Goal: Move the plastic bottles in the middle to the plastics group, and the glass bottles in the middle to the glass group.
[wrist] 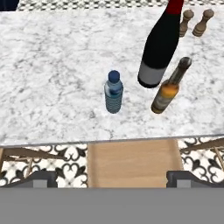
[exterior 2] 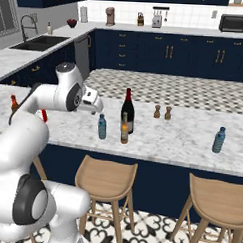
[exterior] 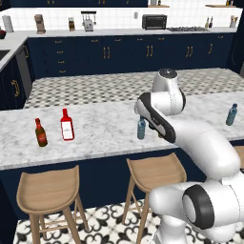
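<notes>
The small light-blue plastic bottle [wrist: 113, 92] [exterior 2: 101, 126] [exterior: 141, 129] stands in the middle of the marble counter, near its front edge. Right of it stand the tall dark wine bottle [wrist: 160, 48] [exterior 2: 128, 111] and the slim amber bottle [wrist: 170, 87] [exterior 2: 124, 128], close together. My gripper [wrist: 111, 179] is open and holds nothing. It hovers over the counter's front edge, just short of the blue bottle. The plastics group's blue bottle [exterior 2: 219, 140] [exterior: 231, 115] stands far right. The glass group, a brown bottle [exterior: 41, 132] and a flat red bottle [exterior: 67, 125], stands far left.
Two small wooden shakers [wrist: 186, 22] [exterior 2: 157, 111] stand behind the wine bottle. Wooden stools [wrist: 133, 162] [exterior: 47, 188] line the counter's front. My own arm hides the wine and amber bottles in the left base view.
</notes>
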Controlling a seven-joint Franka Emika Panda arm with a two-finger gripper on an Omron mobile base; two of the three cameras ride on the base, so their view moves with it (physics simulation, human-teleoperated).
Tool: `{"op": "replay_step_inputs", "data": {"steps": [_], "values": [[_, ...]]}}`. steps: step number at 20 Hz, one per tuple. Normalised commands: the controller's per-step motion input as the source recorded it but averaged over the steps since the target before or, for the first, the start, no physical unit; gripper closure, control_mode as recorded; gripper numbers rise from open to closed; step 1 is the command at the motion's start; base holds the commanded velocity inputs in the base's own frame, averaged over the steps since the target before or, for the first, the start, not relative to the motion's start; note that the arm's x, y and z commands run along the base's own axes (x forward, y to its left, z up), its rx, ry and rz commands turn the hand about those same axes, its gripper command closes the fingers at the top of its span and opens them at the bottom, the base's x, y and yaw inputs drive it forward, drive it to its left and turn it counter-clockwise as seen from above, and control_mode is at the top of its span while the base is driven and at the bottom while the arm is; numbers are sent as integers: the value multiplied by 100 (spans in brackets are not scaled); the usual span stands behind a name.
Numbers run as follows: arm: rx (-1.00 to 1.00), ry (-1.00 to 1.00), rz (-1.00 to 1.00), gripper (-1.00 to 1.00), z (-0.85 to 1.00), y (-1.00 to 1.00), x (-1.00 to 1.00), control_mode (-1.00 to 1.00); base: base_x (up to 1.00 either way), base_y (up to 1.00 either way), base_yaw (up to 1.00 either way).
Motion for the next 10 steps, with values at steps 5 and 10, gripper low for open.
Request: {"op": "replay_step_inputs", "data": {"steps": [5, 10], "values": [[0, -2, -5, -100, -65, 0, 72, -100, 0, 0, 0], [0, 0, -1, -100, -58, 0, 71, -100, 0, 0, 0]]}}
